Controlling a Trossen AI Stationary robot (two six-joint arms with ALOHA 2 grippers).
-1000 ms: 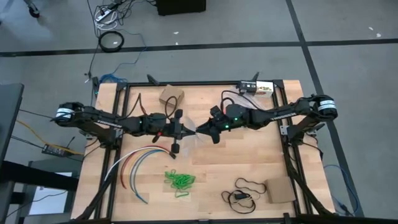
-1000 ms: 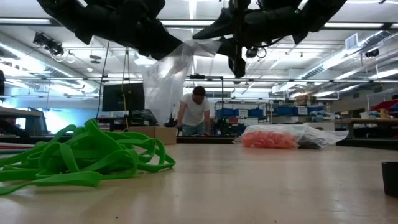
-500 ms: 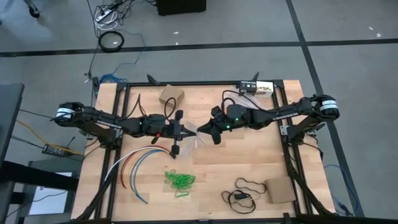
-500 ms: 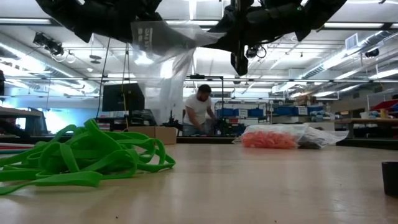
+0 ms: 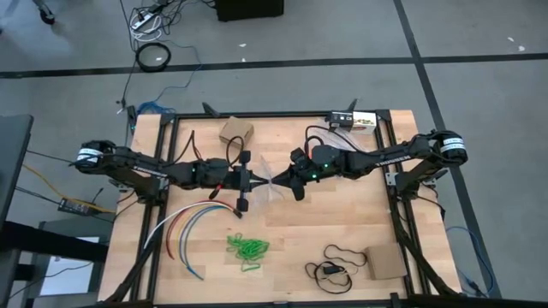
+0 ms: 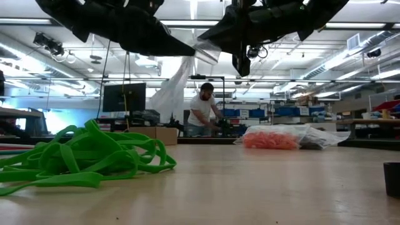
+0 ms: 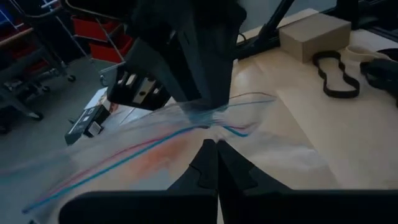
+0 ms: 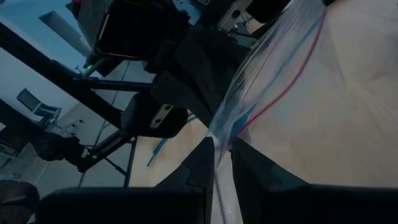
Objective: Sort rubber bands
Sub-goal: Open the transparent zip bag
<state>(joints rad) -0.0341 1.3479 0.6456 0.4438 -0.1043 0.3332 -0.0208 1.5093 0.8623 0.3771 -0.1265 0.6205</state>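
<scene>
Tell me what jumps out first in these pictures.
Above mid-table the left gripper and right gripper meet, the left pinching a clear plastic bag that hangs between them, the right still part open around its edge. In the low view, the green rubber bands lie heaped in front, with the orange rubber bands bagged farther back.

Both arms cropped by the top edge in the low view, only dark undersides showing. Clear zip bag [image 6: 178, 81] half lost behind those undersides, upper part out of sight. Green rubber bands [image 6: 81, 159] cut off at the left edge, single loops too tangled to count. Orange heap [image 6: 270, 139] far back, veiled by a plastic bag, dark bundle beside it too small to tell. Black object [image 6: 392, 179] sliced by the right edge, unidentifiable. Person [image 6: 203, 112] beyond the table, hands hidden behind clutter
</scene>
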